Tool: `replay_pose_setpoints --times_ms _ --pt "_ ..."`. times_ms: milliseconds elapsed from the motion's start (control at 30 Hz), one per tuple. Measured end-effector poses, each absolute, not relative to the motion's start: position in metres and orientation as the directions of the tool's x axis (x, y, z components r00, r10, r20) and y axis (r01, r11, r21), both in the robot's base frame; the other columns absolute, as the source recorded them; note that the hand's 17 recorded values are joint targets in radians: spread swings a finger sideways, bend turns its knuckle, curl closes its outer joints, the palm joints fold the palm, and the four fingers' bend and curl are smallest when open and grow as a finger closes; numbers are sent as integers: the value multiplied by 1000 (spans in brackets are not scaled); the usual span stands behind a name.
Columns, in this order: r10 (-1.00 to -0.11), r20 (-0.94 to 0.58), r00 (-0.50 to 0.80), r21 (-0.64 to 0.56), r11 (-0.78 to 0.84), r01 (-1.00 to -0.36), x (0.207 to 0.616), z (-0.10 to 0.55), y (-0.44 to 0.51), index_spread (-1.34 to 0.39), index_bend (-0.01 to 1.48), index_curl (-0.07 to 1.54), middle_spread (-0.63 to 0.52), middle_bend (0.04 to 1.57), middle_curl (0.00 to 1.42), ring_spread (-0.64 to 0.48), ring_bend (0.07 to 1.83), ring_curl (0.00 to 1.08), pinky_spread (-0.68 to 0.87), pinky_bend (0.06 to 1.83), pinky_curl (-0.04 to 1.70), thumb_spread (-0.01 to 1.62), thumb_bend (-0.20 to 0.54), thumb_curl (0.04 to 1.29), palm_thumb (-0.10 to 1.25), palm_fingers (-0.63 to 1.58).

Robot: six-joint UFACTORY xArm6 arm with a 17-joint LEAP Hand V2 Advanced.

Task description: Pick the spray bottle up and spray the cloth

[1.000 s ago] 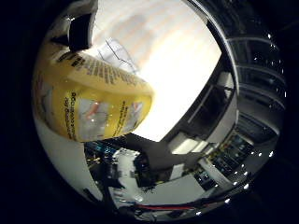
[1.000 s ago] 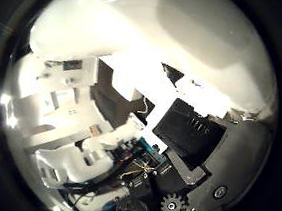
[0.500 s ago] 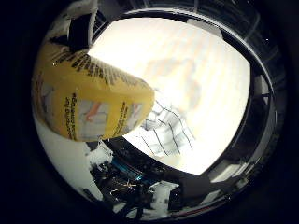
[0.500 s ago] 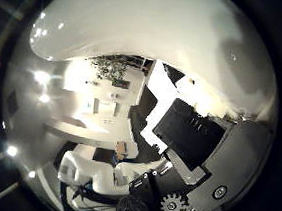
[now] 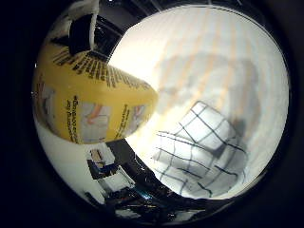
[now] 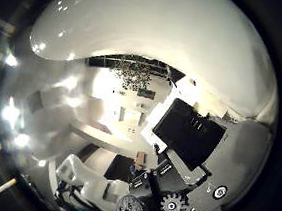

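The spray bottle (image 5: 90, 107), yellow-labelled with a white body, sits close against the palm and fills much of the view. The hand (image 6: 188, 140) has its fingers curled round it. Beyond, the checked cloth (image 5: 202, 152) lies crumpled on the pale table (image 5: 190, 52).

Item one: I see the spray bottle (image 5: 90, 107), yellow-labelled with a white body, filling much of my view, close to the palm. Item two: a white cloth (image 5: 202, 152) with dark checks, crumpled on the pale table (image 5: 199, 42).
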State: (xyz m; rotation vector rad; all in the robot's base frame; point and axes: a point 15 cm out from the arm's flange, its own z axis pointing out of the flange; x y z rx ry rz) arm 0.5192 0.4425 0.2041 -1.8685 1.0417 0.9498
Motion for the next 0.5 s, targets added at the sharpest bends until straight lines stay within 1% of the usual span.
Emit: replay_pose_setpoints --times_ms 133,267,500 --pt "-284 -880 381 -270 -360 -893 516 177 461 -227 1102 808 -101 1376 615 -164 1497 596 -184 1013 1372 819 -15 841 1078 1184" --pt "-304 -870 388 -270 -364 -891 511 149 472 -224 1108 803 -102 1374 613 -163 1496 594 -184 1011 1373 814 -16 845 1075 1187" --pt "-324 -860 395 -270 -369 -889 510 120 472 -220 1114 794 -94 1374 613 -163 1496 593 -184 1007 1367 809 -17 850 1067 1188"
